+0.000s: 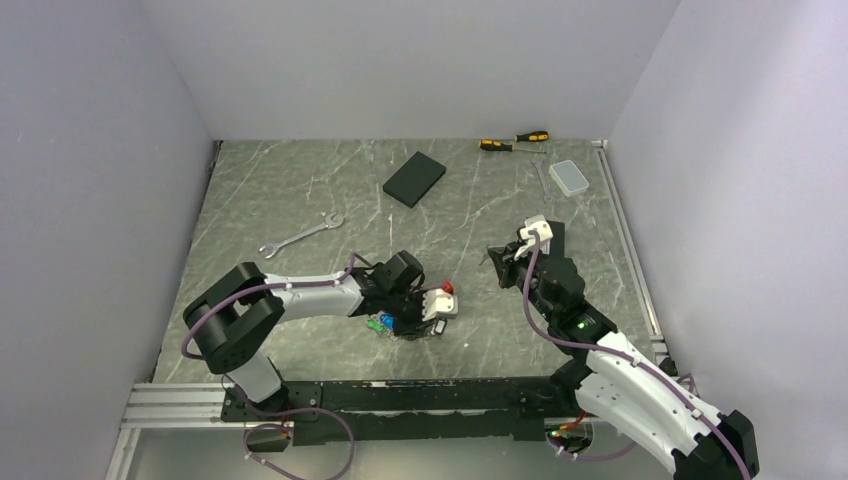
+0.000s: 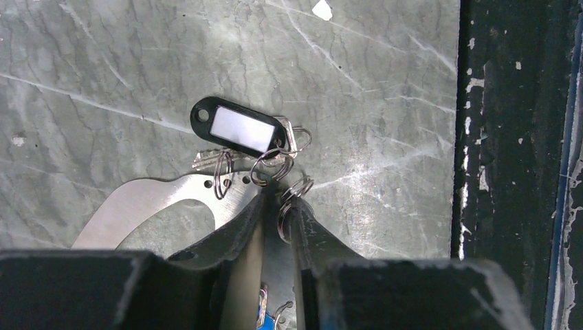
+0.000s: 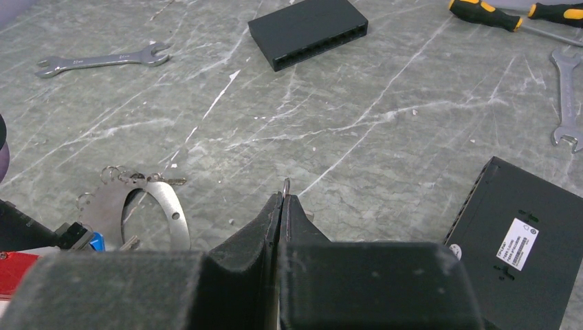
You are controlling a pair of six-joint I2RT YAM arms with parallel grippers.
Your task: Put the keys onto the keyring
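Left gripper (image 2: pixel 278 201): jaws slightly apart around a small split ring (image 2: pixel 287 213) just off the keyring's (image 2: pixel 151 196) end. I cannot tell whether they pinch it. A black tag (image 2: pixel 237 129) and more small rings lie just beyond the keyring, and the keys (image 1: pixel 381 323) sit beside it. The right gripper (image 3: pixel 282 198), well away from the keyring, is pressed together on a metal loop (image 3: pixel 287 183) that peeks out. The thin ring could twist or slip free under a squeeze. A lift could also drag the tangled tag and shift the keyring.
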